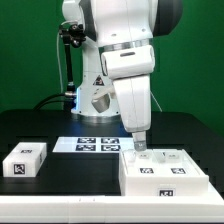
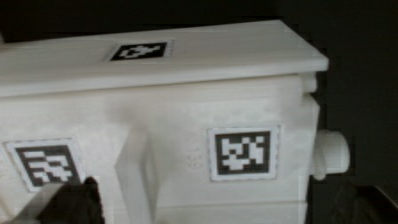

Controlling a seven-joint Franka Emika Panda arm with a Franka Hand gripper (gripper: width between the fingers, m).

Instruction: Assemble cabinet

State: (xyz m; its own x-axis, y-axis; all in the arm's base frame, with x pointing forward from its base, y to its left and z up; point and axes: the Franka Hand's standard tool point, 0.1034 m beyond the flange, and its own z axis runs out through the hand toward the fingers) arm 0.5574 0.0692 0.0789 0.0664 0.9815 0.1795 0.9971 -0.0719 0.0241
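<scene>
Exterior view: the gripper (image 1: 140, 146) stood at the far edge of the cabinet (image 1: 165, 172), at the exterior view's right. A small white block (image 1: 25, 160) lay well apart, left of the marker board (image 1: 95, 143). The claw was apart.

Wrist view: the cabinet's tagged face filled the frame, a dark fingertip (image 2: 63, 200) beside it. A sound grip likely required squaring the jaws to the wall before closing.
</scene>
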